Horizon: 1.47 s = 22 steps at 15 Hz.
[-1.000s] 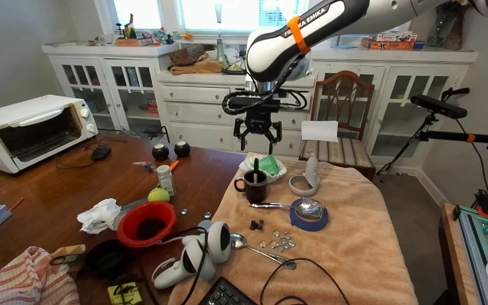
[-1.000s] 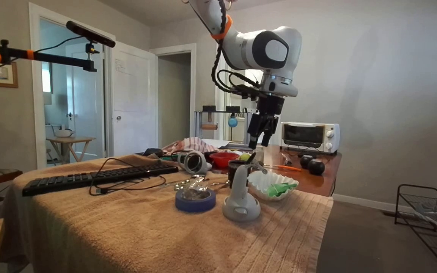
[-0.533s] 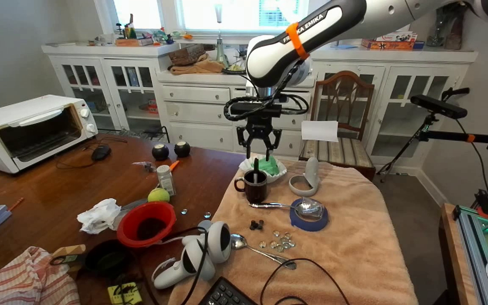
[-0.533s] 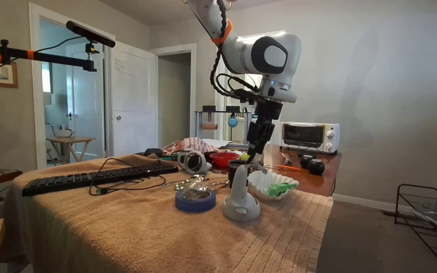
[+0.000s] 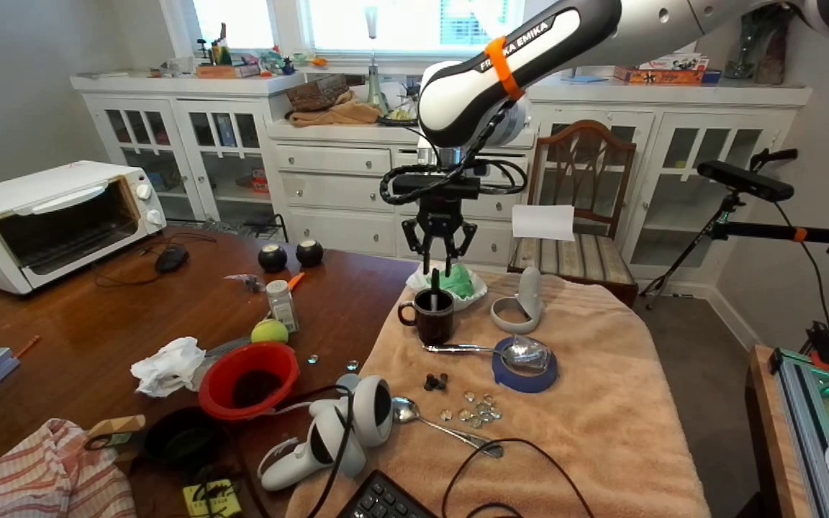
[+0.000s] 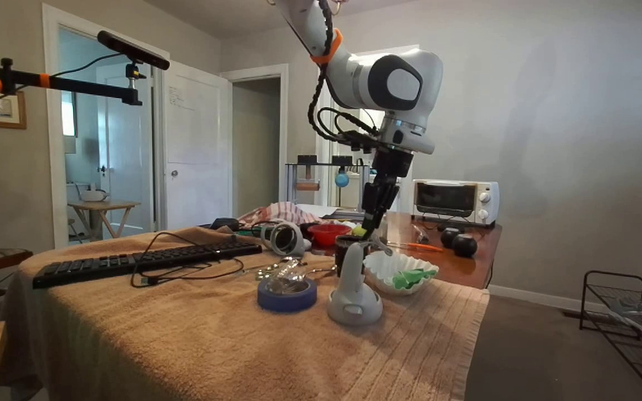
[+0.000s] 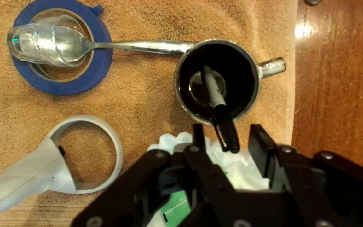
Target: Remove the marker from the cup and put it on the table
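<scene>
The dark mug-like cup stands upright on the tan cloth that covers part of the table. Inside it leans the marker, black cap up, grey barrel down in the cup, its cap sticking out past the rim. My gripper is open, its fingers on either side of the cap with a visible gap each way in the wrist view. In both exterior views the gripper points downward at the marker's upper end, just above the cup. Its fingers partly cover the marker in an exterior view.
A white fluted bowl with a green packet sits close behind the cup. A spoon reaches from the blue tape roll to the cup's side. A grey-white controller lies nearby. The red bowl stands farther off.
The gripper has come down toward the marker, and its jaws have narrowed steadily from wide apart. Cup and marker stay where they were.
</scene>
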Motion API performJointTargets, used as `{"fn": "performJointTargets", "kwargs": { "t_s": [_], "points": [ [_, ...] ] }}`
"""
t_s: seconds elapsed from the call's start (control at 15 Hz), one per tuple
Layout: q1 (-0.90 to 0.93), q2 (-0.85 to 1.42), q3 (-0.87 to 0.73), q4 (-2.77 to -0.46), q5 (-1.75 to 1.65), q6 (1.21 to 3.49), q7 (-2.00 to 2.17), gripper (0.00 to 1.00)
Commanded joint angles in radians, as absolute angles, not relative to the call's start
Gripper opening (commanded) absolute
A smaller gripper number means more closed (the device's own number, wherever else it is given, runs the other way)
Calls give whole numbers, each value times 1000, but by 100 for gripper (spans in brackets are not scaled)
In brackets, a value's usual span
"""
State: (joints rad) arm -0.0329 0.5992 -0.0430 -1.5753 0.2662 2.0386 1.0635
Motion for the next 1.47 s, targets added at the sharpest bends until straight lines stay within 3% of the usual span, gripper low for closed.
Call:
{"fn": "performJointTargets", "kwargs": {
  "t_s": [0.0,0.2,1.07,1.4],
  "points": [
    [-38,608,-40,-1571,295,2017,1027,17],
    [-38,611,-40,-1566,296,2012,1018,0],
    [-36,531,-53,-1501,308,1877,1047,3],
    [-75,558,-53,-1351,361,1705,1079,3]
  ]
}}
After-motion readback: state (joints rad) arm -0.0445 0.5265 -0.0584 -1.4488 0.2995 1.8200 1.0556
